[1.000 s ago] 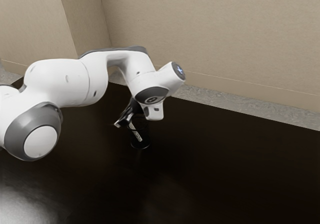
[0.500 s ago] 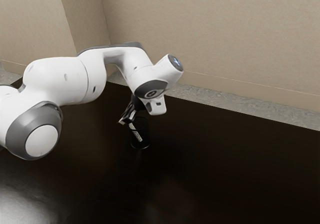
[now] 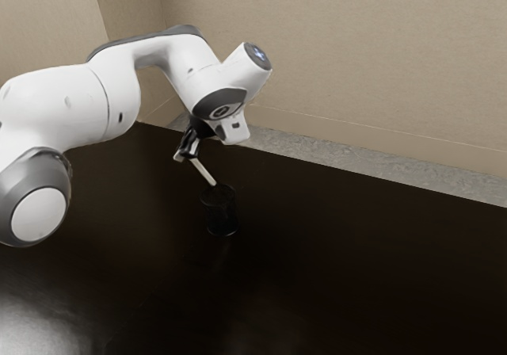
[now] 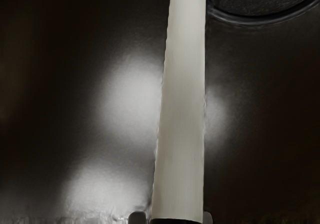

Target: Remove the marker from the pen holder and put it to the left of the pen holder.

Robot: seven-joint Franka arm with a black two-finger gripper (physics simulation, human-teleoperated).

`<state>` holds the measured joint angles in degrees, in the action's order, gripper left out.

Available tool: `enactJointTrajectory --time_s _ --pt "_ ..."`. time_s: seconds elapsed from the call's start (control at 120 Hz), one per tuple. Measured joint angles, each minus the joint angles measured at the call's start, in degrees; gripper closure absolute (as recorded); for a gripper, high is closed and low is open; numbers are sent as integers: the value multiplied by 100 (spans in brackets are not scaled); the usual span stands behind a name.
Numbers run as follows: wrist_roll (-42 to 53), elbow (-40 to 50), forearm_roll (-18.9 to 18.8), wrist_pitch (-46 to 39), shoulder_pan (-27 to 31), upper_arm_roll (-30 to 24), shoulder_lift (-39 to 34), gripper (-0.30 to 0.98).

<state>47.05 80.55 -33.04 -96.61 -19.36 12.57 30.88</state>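
The claw (image 3: pixel 187 154) is a little left of centre in the exterior frame, above the middle height, closed on the upper end of the marker (image 3: pixel 203 171), with the tabletop (image 3: pixel 356 276) well below it. In the wrist view the marker's pale, straight barrel stretches away from the claw, a grey fingertip (image 4: pixel 136 217) against each side and a dark edge at the end nearest the hand. In the exterior view the marker is tilted, running from the claw down toward the right of the frame, its lower end at the mouth of the pen holder (image 3: pixel 221 229); whether that end is just inside the rim or only above it, I cannot tell. The pen holder, dark and round, stands upright on the tabletop, left of the frame's centre and below the claw. Its curved dark edge also appears in the wrist view, near the marker's far end and off to one side of it. The white arm (image 3: pixel 71 105) enters from the left edge of the exterior frame, rises, and bends down to the claw. The tabletop is dark and glossy, with a pale gleam in the lower left corner; beyond it are a strip of grey floor (image 3: pixel 333 147) and a beige wall (image 3: pixel 356 46).
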Motion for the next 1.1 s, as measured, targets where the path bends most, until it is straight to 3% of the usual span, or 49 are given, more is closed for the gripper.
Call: enactJointTrajectory --time_s 0.117,0.233,0.392,0.558,0.65,0.767,0.942,1.1 --pt "44 -83 16 96 -6 367 -155 76" --pt "141 -298 536 6 660 404 -143 76" --pt "402 -195 1932 -566 1513 370 117 76" --pt "827 -48 3564 -1157 1819 359 365 76" --pt "1075 13 4134 -1418 1897 359 521 76" --pt "1344 32 4479 -1651 1945 360 676 75" --pt "1668 155 4675 -1865 1987 360 793 75" --pt "2017 175 4733 -1944 1947 360 797 41"
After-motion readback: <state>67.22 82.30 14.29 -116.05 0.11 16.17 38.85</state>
